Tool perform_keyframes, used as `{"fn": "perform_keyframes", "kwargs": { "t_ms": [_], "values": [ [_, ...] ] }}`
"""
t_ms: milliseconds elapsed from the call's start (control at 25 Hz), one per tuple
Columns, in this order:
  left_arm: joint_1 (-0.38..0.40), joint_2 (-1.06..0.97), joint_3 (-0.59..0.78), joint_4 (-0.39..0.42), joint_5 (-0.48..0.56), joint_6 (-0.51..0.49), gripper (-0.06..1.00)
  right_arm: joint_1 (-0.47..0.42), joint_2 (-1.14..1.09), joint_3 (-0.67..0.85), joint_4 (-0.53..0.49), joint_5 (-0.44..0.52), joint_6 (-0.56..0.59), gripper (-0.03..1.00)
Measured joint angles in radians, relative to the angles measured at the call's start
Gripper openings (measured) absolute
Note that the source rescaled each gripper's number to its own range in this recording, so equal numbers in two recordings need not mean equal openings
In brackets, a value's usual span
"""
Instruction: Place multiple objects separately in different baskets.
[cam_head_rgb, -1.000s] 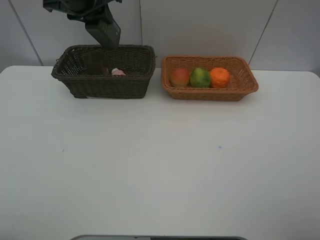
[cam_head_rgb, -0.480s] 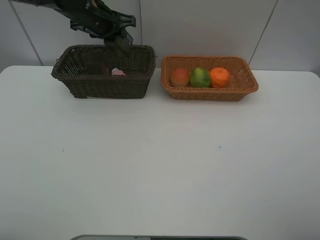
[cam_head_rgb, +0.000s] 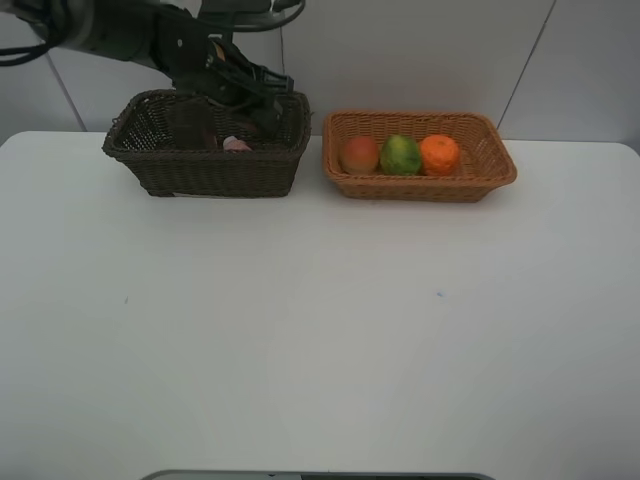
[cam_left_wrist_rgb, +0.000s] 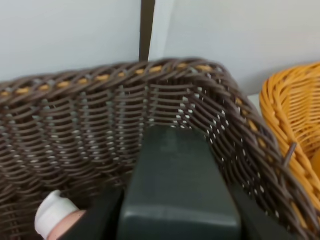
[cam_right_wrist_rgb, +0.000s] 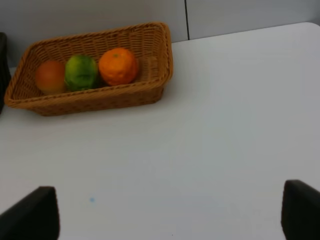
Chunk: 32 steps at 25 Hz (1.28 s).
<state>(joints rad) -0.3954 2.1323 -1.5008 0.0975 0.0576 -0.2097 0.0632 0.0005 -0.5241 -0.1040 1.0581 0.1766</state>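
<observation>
Three fruits in tan basket

the scene is lit evenly and softly from overhead; no glare is seen on the white table. short, faint shadows are cast under the dark basket and the tan basket. the high view is sharp, though the dark arm is slightly smeared. the left wrist view is soft, and the dark green bottle close to the lens is blurred. the right wrist view is mildly soft, with dark fingertips out of focus.
</observation>
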Motion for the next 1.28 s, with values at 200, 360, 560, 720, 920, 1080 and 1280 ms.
{"fn": "perform_keyframes", "kwargs": {
  "t_ms": [200,360,560,720,920,1080,1280],
  "values": [
    [0.0,0.023,0.002,0.002,0.0,0.0,0.5,0.0,0.0,0.0,0.0,0.0,0.0,0.96],
    [0.0,0.026,0.002,0.002,-0.002,0.0,0.54,0.0,0.0,0.0,0.0,0.0,0.0,0.96],
    [-0.01,0.019,0.002,0.002,-0.018,-0.017,0.91,0.0,0.0,0.0,0.0,0.0,0.0,0.96],
    [-0.013,0.014,0.002,0.002,-0.012,-0.026,0.95,0.0,0.0,0.0,0.0,0.0,0.0,0.96],
    [-0.013,-0.038,0.002,0.002,0.016,-0.027,0.96,0.0,0.0,0.0,0.001,0.0,0.0,0.96],
    [-0.013,-0.113,0.002,0.002,0.075,-0.027,0.96,0.0,-0.001,0.0,0.001,0.0,0.0,0.96],
    [-0.013,-0.226,0.002,0.022,0.262,-0.027,0.96,0.0,-0.001,0.0,0.0,0.0,0.0,0.96]
  ]
}}
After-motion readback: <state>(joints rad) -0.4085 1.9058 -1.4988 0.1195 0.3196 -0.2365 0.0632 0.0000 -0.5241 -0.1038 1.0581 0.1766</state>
